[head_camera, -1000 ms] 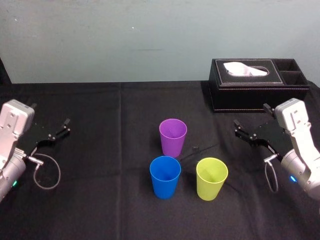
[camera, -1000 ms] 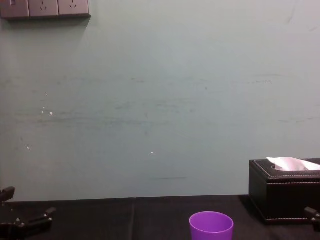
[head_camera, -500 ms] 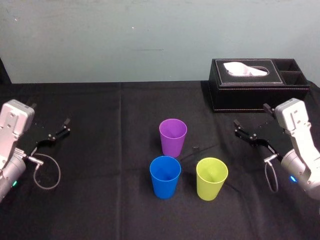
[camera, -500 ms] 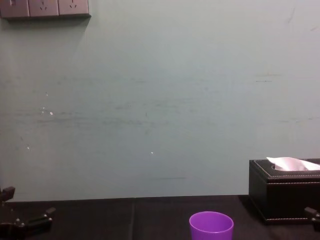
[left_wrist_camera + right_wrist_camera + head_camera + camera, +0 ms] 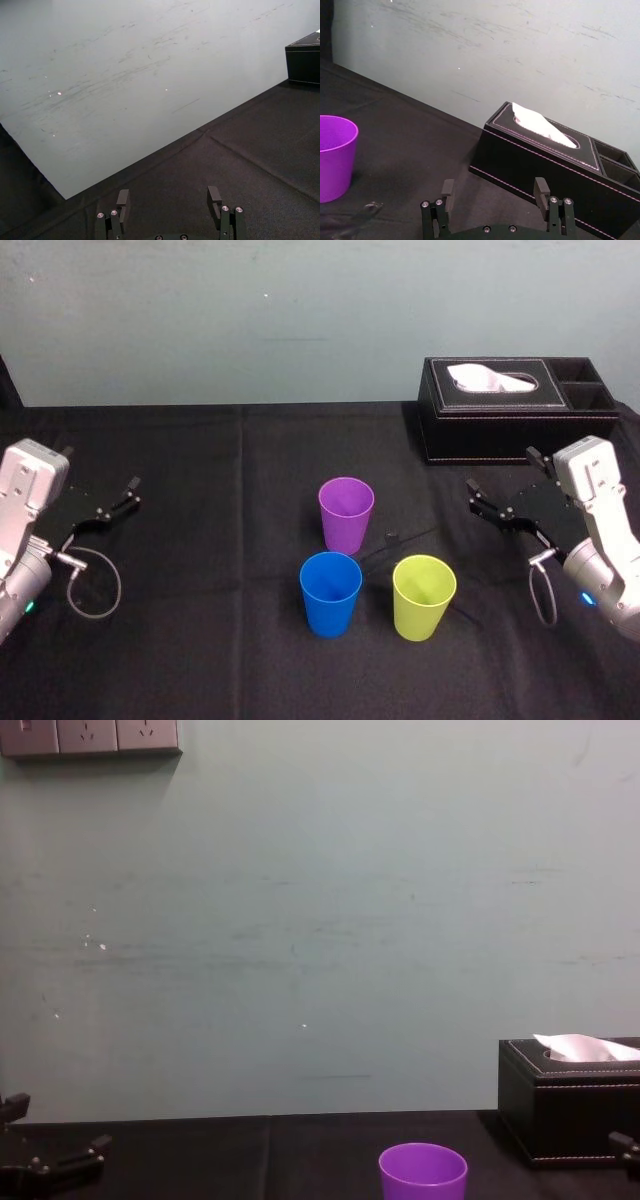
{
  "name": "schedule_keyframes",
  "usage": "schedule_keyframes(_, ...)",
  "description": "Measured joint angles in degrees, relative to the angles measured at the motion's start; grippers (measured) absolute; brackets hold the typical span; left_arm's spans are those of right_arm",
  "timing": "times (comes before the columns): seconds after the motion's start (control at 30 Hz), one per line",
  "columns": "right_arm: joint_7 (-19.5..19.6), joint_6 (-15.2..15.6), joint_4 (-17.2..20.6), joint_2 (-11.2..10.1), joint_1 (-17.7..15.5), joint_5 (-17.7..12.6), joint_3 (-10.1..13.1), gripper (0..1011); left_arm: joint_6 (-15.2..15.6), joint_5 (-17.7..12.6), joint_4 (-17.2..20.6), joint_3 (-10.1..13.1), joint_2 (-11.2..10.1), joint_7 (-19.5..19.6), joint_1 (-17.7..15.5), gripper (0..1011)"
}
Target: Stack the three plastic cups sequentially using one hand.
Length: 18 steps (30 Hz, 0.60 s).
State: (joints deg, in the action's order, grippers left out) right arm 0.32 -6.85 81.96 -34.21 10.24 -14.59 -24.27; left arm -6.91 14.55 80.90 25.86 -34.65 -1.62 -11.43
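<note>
Three plastic cups stand upright and apart in the middle of the black table: a purple cup (image 5: 346, 514) farthest back, a blue cup (image 5: 331, 593) in front of it, and a yellow-green cup (image 5: 424, 597) to the blue one's right. The purple cup (image 5: 335, 157) also appears in the right wrist view and, at the bottom of the chest view, so does its rim (image 5: 423, 1175). My right gripper (image 5: 500, 469) hovers open to the right of the cups, nothing between its fingers (image 5: 540, 186). At the table's left side my left gripper (image 5: 100, 468) is open and empty.
A black tissue box (image 5: 515, 410) with a white tissue stands at the back right, behind my right gripper. A small dark bit with a thin cable (image 5: 391, 537) lies just right of the purple cup. A pale wall (image 5: 320, 920) rises behind the table.
</note>
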Motion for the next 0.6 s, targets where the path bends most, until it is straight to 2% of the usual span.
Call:
schedule_keyframes(0.43,-1.8,-0.2,3.8,-0.8,-3.5,-0.5,2.8,1003,0.0,0.0,0.0,0.0,0.0,0.0,0.0,1011)
schedule_keyframes(0.6,-4.4,0.1,5.9,-1.6,-5.2,-3.3,4.8,1003,0.0,0.0,0.0,0.0,0.0,0.0,0.0,1011)
